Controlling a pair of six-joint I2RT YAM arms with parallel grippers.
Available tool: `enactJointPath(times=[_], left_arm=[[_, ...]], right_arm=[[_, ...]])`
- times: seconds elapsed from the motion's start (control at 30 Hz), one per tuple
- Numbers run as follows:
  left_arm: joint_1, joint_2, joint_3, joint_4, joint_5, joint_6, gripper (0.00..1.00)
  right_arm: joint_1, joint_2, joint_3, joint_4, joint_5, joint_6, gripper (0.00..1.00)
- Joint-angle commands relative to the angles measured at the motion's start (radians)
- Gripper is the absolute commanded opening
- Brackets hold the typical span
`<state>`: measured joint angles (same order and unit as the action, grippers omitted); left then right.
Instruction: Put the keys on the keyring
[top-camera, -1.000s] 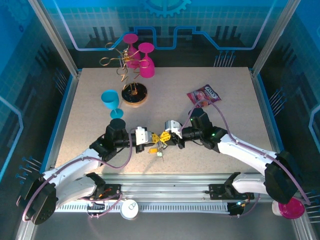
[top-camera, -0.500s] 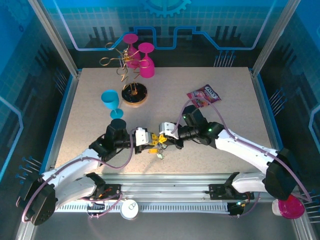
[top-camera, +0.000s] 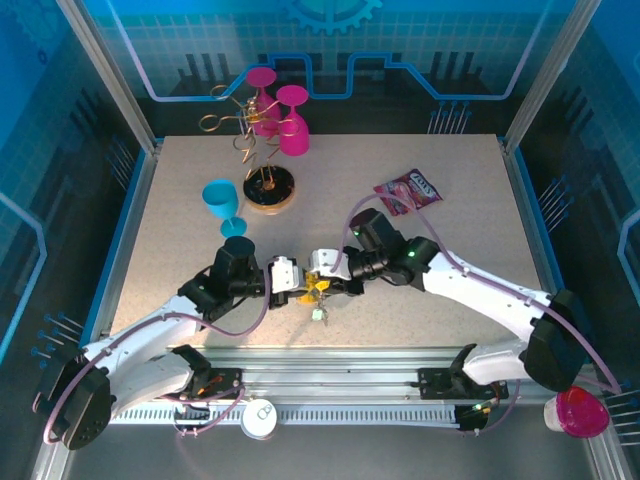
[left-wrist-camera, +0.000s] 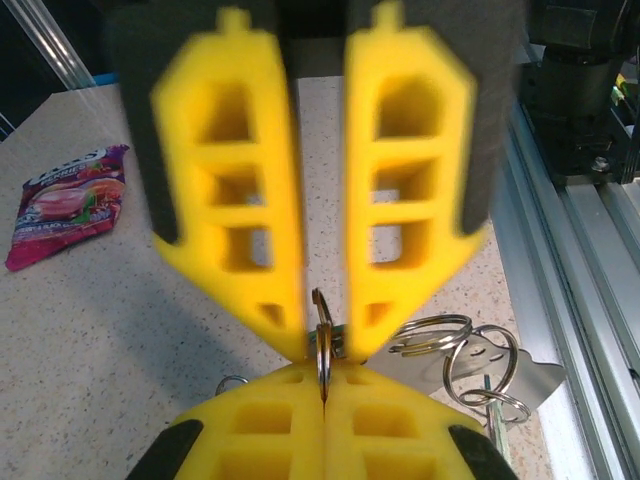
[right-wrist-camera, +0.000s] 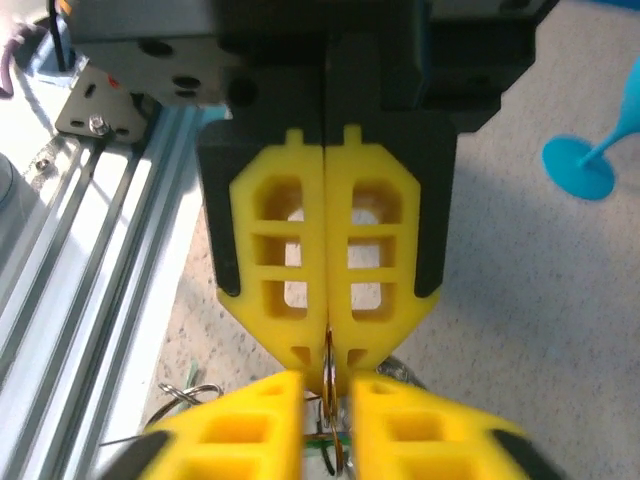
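Observation:
Seen from above, both grippers meet tip to tip at the table's front middle. My left gripper (top-camera: 303, 287) is shut on the keyring (left-wrist-camera: 322, 345), a thin dark ring seen edge-on between its yellow fingers (left-wrist-camera: 250, 420). My right gripper (top-camera: 322, 282) faces it with its fingers (left-wrist-camera: 235, 190) apart, straddling the same ring (right-wrist-camera: 330, 372) without pinching it. Keys (top-camera: 318, 312) with a green bit hang just below the fingertips. In the left wrist view, silver split rings (left-wrist-camera: 432, 335) and a metal tab (left-wrist-camera: 530, 380) lie to the right. The key heads are mostly hidden.
A pink candy bag (top-camera: 408, 189) lies at right centre. The blue cup (top-camera: 222, 200), the gold wire stand on its black base (top-camera: 268, 188) and two pink cups (top-camera: 290, 125) stand at the back left. The aluminium rail (top-camera: 330, 360) runs just in front of the grippers.
My right arm has turned its gripper a little, keeping it up against the left gripper's tips and over the ring. The left gripper has barely moved; the hanging keys stay below.

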<state>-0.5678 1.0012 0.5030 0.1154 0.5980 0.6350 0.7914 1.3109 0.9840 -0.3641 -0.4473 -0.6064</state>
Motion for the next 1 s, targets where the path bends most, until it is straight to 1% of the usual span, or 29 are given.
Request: enactJointPath(times=[0.0, 0.07, 0.13, 0.3, 0.37, 0.5, 0.63, 0.73, 0.97], left_arm=[[-0.007, -0.022, 0.002, 0.082, 0.003, 0.004, 0.0], [-0.006, -0.025, -0.009, 0.104, 0.012, 0.0, 0.0], [-0.006, -0.027, -0.02, 0.127, 0.02, -0.006, 0.0], [-0.006, -0.026, -0.022, 0.131, 0.031, -0.005, 0.0], [-0.006, -0.028, -0.024, 0.131, 0.031, -0.006, 0.0], [-0.007, -0.035, -0.029, 0.127, 0.028, -0.003, 0.0], [-0.007, -0.037, -0.024, 0.104, 0.022, 0.013, 0.0], [-0.007, -0.039, -0.033, 0.127, 0.024, 0.014, 0.0], [-0.006, -0.02, -0.044, 0.204, 0.086, -0.022, 0.0]], right_arm=[[-0.071, -0.092, -0.091, 0.197, -0.159, 0.141, 0.31], [-0.094, -0.102, -0.138, 0.241, -0.181, 0.175, 0.33], [-0.095, -0.097, -0.153, 0.248, -0.182, 0.181, 0.34], [-0.096, -0.076, -0.173, 0.271, -0.189, 0.2, 0.33], [-0.095, -0.07, -0.17, 0.269, -0.189, 0.2, 0.28], [-0.098, -0.074, -0.166, 0.251, -0.18, 0.196, 0.15], [-0.101, -0.076, -0.162, 0.214, -0.14, 0.187, 0.0], [-0.1, -0.059, -0.166, 0.208, -0.127, 0.194, 0.0], [-0.093, 0.016, -0.168, 0.258, -0.129, 0.232, 0.0]])
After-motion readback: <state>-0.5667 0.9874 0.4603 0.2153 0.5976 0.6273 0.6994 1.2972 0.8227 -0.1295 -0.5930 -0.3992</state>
